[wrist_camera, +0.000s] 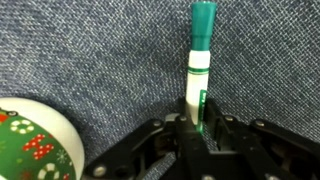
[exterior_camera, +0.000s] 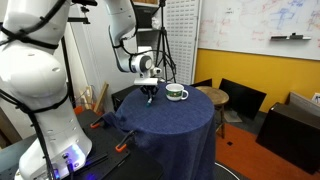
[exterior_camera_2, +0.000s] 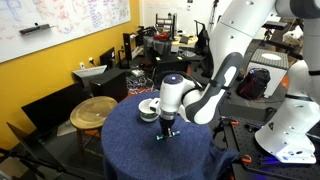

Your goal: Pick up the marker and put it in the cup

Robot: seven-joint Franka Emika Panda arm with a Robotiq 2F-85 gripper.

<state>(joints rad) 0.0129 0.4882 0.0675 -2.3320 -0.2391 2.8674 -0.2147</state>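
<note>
The arm points its end effector (exterior_camera_2: 168, 131) straight down, fingers (wrist_camera: 152, 140) pinching the marker (wrist_camera: 200, 60).

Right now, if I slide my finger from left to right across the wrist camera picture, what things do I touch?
Cup → marker, its lower end between the jaws.

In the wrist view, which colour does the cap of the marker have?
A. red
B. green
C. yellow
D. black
B: the marker has a green cap at its far end, above a white body whose near end sits between the fingers, over the blue cloth.
</note>
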